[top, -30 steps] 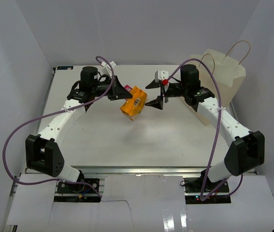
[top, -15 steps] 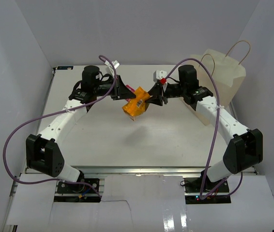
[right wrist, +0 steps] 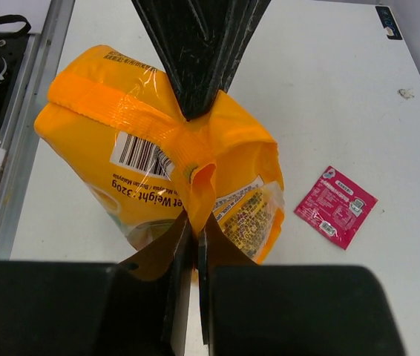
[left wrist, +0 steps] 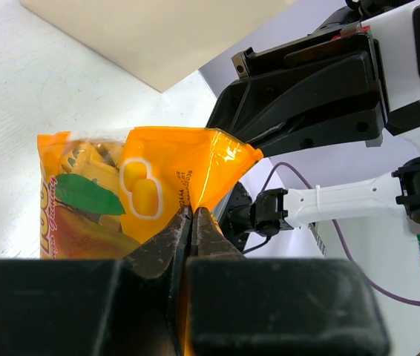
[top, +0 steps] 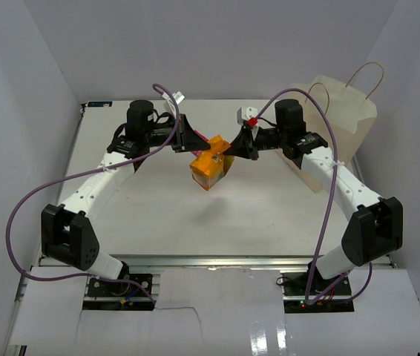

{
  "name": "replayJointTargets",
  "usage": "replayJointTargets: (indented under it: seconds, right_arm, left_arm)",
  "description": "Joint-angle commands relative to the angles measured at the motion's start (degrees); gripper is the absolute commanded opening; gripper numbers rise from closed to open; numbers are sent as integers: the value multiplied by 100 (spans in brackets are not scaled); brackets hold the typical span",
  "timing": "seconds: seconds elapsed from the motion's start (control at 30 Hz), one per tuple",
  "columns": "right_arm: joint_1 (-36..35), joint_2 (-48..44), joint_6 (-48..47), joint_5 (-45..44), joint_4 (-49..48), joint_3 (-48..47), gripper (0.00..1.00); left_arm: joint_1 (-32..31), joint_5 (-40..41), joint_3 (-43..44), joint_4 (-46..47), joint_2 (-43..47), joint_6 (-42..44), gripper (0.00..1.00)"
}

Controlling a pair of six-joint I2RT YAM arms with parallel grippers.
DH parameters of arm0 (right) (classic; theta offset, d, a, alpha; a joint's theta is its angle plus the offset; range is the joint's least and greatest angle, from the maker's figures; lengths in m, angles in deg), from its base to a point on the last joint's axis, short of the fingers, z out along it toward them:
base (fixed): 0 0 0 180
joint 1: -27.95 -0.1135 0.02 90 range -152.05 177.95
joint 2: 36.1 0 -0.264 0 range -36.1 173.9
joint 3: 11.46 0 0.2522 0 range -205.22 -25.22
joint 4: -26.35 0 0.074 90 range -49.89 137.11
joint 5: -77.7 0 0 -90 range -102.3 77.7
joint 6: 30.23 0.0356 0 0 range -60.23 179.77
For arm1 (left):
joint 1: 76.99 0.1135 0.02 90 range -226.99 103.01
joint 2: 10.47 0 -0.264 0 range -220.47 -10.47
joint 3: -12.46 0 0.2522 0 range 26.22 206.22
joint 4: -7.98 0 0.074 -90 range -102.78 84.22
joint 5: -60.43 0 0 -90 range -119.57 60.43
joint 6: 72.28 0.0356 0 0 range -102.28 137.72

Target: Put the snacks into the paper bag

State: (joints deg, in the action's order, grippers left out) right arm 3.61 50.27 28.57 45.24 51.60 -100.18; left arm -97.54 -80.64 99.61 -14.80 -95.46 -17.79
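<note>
Orange packet (top: pixel 210 165) pinched mid-air by left gripper (top: pixel 197 145) and right gripper (top: pixel 231 147), both clamped shut; pulling apart could tear it, early release drops it outside paper bag (top: pixel 347 122).

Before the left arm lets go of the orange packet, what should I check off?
1. Right claw shut on the orange packet: ok.
2. Left claw shut on the same packet: ok.
3. Packet hanging off the table: ok.
4. Bag upright: ok.
5. Bag mouth open: cannot tell.
6. Pink packet lying clear of both claws: ok.
</note>
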Motion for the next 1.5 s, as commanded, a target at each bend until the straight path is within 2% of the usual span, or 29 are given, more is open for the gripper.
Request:
replayJointTargets:
  seconds: [0.0,0.07,0.1,0.2,0.37,0.4,0.47,0.53,0.73,0.93,1.07,1.23,1.47]
  right_arm:
    - [25,-331,79,258,-94,-177,8]
    - [60,-427,79,223,-94,-212,8]
    - [130,-463,114,214,-103,-230,8]
    - [315,-594,176,205,-112,-388,8]
    - [588,-875,290,179,-103,-878,8]
    - [692,-902,325,170,-111,-993,8]
    - [859,-964,456,-13,-147,-1466,8]
    - [992,-955,597,-251,-287,-1880,8]
    - [1870,-586,1353,-1753,-901,-3744,8]
    - [2284,-454,1266,-4553,-1491,-4176,8]
    - [2363,-445,1090,-5505,-1693,-3958,8]
    - [2636,-752,1116,-6051,-1755,-3044,8]
    - [2969,-1095,1248,-6079,-1755,-1664,8]
  left_arm:
    - [-71,-114,273,646,114,-202,18]
    - [-63,-131,273,804,123,-325,31]
    - [-71,-114,273,1040,132,-386,46]
    - [-63,35,351,1384,193,-580,62]
    - [-27,1035,650,1482,448,-187,72]
    - [-27,1516,677,1429,579,-80,73]
    - [-19,1976,616,1376,711,174,77]
    - [16,2241,432,1464,878,254,78]
    - [34,2180,-438,1429,1046,202,78]
    - [34,2259,-1151,1526,1345,158,78]
    - [34,2224,-1265,1482,1336,193,78]
    - [34,2215,-1353,1464,1301,220,78]
    - [34,2242,-1520,1403,1336,264,78]
